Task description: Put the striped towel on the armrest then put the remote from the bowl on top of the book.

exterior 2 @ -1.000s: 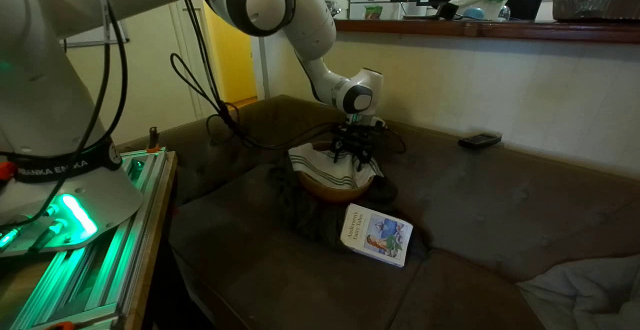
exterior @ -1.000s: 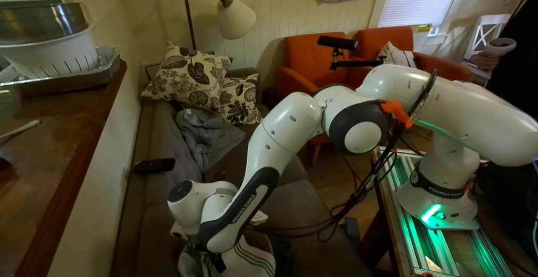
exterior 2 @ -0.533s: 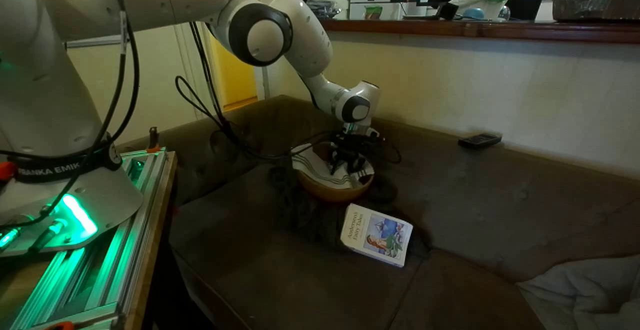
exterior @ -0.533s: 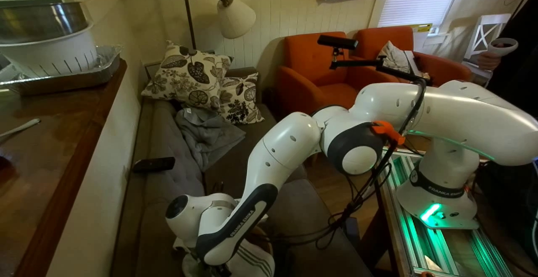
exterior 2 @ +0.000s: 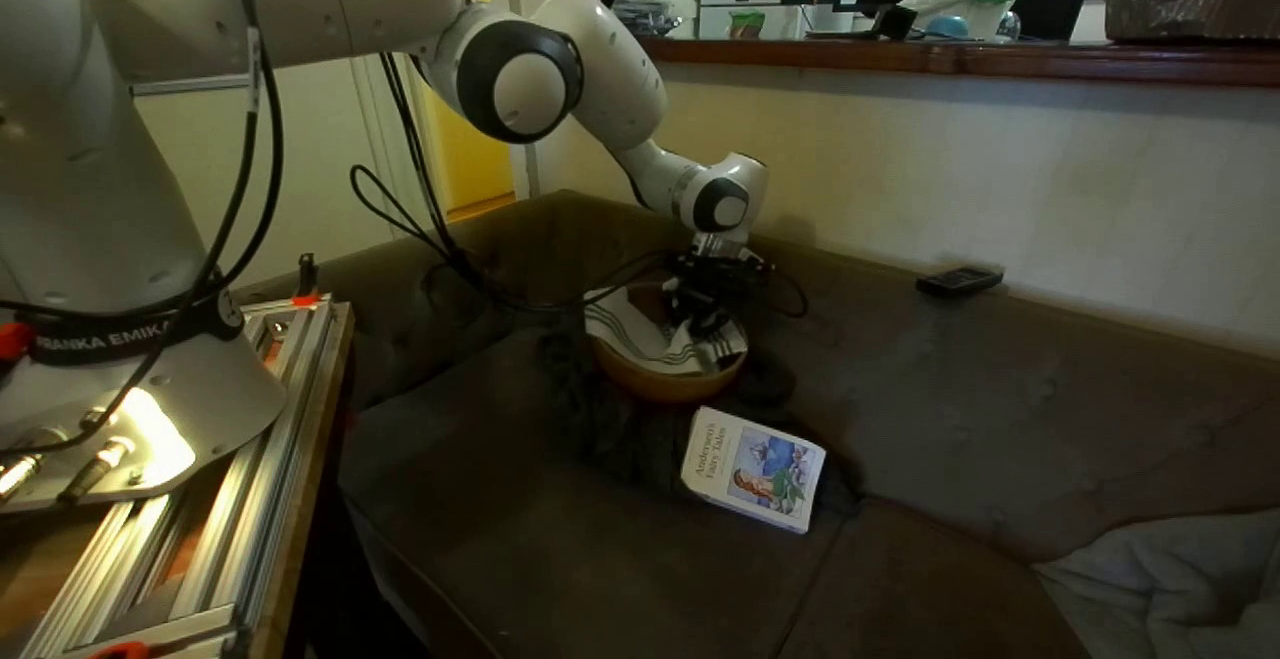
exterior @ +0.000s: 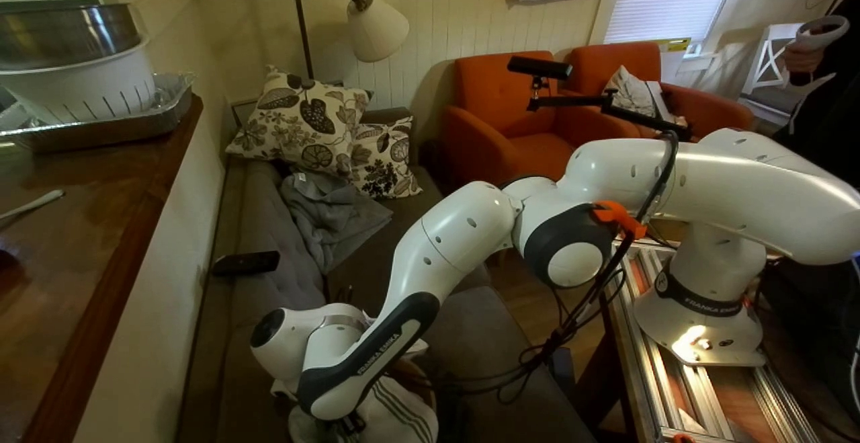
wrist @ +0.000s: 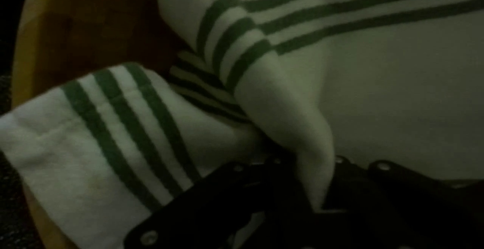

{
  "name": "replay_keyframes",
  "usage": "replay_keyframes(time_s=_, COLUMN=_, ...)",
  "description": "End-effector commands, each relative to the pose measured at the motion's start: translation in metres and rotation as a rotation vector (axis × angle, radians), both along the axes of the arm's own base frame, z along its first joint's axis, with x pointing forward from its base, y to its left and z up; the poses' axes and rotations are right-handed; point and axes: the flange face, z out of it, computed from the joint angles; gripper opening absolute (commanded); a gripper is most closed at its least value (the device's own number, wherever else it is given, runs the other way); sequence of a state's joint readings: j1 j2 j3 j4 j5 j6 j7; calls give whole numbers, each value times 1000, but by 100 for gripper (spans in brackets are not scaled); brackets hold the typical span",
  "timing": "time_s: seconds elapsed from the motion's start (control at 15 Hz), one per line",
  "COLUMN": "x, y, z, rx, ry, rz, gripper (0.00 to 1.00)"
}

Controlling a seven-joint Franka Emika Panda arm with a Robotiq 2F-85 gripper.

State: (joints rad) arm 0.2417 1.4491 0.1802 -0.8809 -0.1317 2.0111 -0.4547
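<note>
The gripper [wrist: 309, 164] is clamped on a fold of the striped towel [wrist: 393, 101], which lies in the bowl [exterior 2: 645, 381] and over its rim; the arm [exterior: 463, 221] — marked "FRANKA EMIKA" — partly hides this bowl; near it lies the book [exterior 2: 755, 469], titled "Andersen's Fairy Tales"; a black device [exterior 2: 960, 281] rests on the sofa backrest [exterior 2: 980, 379].

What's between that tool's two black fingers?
A fold of the striped towel, seen in the wrist view; the tool looks closed on it.
</note>
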Motion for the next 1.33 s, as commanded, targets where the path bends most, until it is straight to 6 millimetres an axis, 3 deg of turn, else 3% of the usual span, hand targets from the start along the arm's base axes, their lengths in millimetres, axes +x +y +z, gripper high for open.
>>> replay_keyframes(time_s=0.0, x=-3, y=6, z=20, rx=37, ry=70, rz=-3, gripper=3)
replay_keyframes(time_s=0.2, x=5, y=10, z=56, rx=124, ry=33, rz=35, gripper=4)
replay_keyframes(time_s=0.4, x=15, y=16, z=107, rx=199, ry=-66, rz=91, gripper=4)
replay_keyframes(time_s=0.6, x=11, y=37, z=158, rx=266, ry=-152, rz=161, gripper=4)
replay_keyframes(time_s=0.8, x=-11, y=74, z=191, rx=309, ry=-222, rz=245, gripper=4)
replay_keyframes(time_s=1.07, x=-57, y=122, z=212, rx=401, ry=-294, rz=313, gripper=4)
replay_keyframes(time_s=1.27, x=-87, y=145, z=225, rx=480, ry=-378, rz=325, gripper=4)
